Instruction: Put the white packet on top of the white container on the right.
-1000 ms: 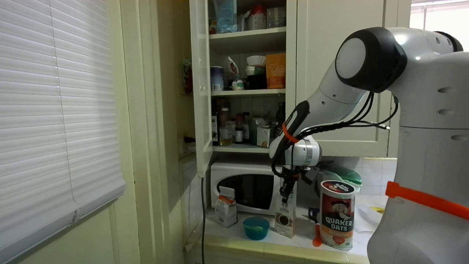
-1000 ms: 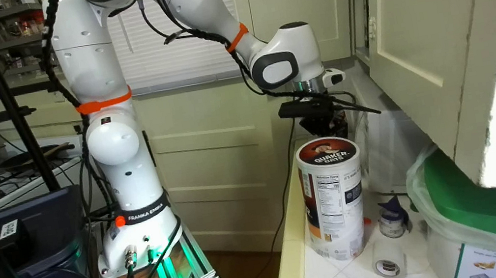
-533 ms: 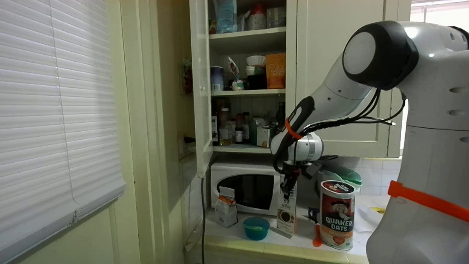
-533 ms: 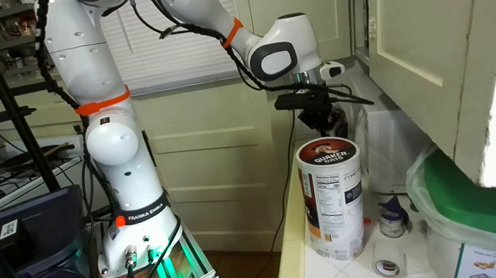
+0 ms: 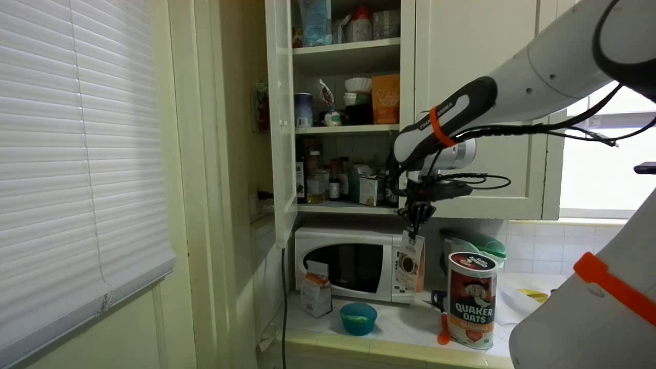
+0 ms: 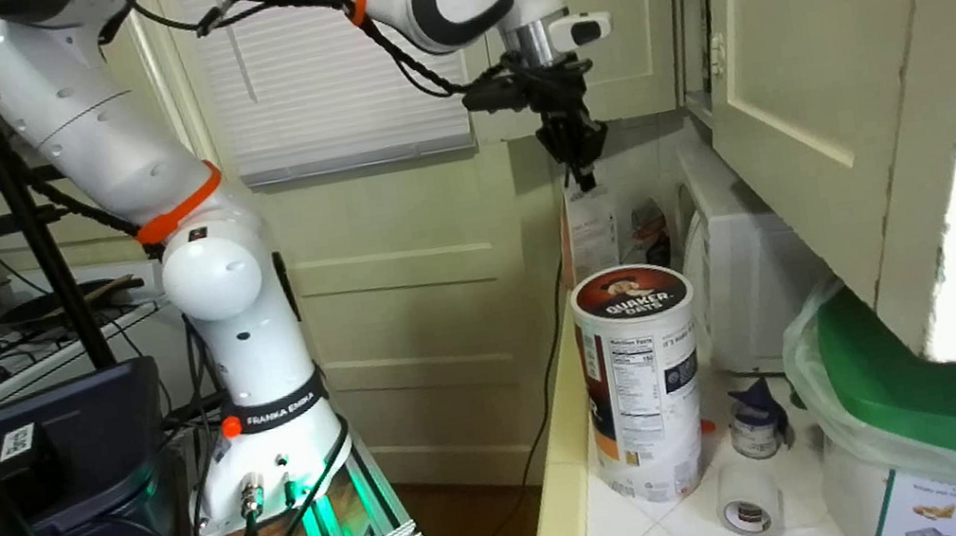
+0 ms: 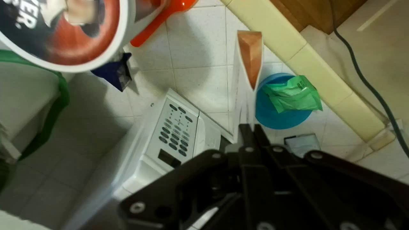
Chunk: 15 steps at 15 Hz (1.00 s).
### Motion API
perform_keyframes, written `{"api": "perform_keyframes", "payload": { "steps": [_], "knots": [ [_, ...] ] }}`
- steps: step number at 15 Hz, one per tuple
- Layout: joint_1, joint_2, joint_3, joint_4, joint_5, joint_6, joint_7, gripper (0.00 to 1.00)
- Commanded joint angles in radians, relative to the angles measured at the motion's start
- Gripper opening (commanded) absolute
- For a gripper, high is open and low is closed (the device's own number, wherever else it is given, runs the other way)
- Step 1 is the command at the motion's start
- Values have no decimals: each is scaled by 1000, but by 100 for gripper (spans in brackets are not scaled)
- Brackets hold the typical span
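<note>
the gripper [image 5: 414,233] is clamped on the top end of the white packet [image 5: 410,264], which hangs nearly upright in the air over the tiled counter [image 5: 402,324]. a coffee cup is printed on the packet's front, and one narrow side is orange. in an exterior view the packet is in front of the control-panel end of the white microwave [image 5: 353,269]. the quaker oats canister [image 6: 647,395] stands upright on the counter, apart from the packet, and in an exterior view it hides the packet's lower end. just beside the canister lies an orange utensil [image 5: 444,333]. a teal bowl [image 5: 361,329] sits on the counter with a green wrapper [image 7: 294,94] in it, and a white bag with orange print [image 5: 315,294] stands near the bowl, by the microwave. in an exterior view a small jar [image 6: 755,437] and a whitish roll [image 6: 749,503] are near the canister, beside a green-lidded bin [image 6: 943,415]. a cabinet door [image 5: 282,154] stands open above the counter.
</note>
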Motion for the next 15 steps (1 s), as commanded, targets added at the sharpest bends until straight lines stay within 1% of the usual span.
{"api": "perform_keyframes", "payload": {
  "steps": [1, 4, 7, 8, 11, 15],
  "knots": [
    [-47, -138, 10, 35, -13, -142, 165, 0],
    [-91, -169, -17, 124, -4, -208, 250, 0],
    [-140, -155, -32, 187, -17, -226, 334, 0],
    [-162, -150, -35, 201, -35, -229, 356, 0],
    [-187, -115, -60, 226, -31, -227, 384, 0],
    [-227, -51, -62, 234, -66, -228, 451, 0]
  ]
}}
